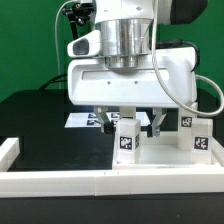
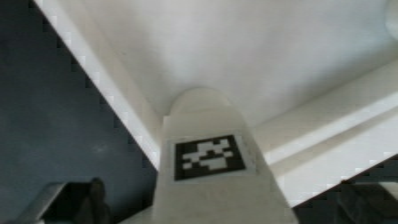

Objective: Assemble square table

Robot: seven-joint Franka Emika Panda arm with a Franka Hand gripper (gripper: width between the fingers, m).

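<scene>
- Wrist view: your gripper [image 2: 222,203] had its jaws wide apart, one dark finger [image 2: 75,203] on each side of a leg [image 2: 210,150], with nothing clamped. I could not tell whether either pad was touching it.
- That leg was white, smooth plastic, square and straight-sided, with a black-and-white tag on the flat face.
- Risk, as I judged it: if you rose off-line, a finger could catch the leg and tip or loosen it. The pictures did not show how firmly it was seated.
- Behind the leg lay the table top [image 2: 294,60], a flat, matte white panel with a raised rim running along its edge. The rim could snag a low finger on a sideways move.
- In the exterior view, the top [image 1: 165,160] lay near the front of the black table [image 1: 35,115], close behind the rail [image 1: 110,183]. Four legs stood upright on it, among them one under the gripper [image 1: 125,141] and a second leg [image 1: 200,140] toward the exterior view's right.
- A sideways swing toward that second leg could knock it.
- The rail was a long white bar with square edges. A push on the panel could jam it there.
- The marker board [image 1: 83,120] lay flat behind, apart from the panel.
</scene>
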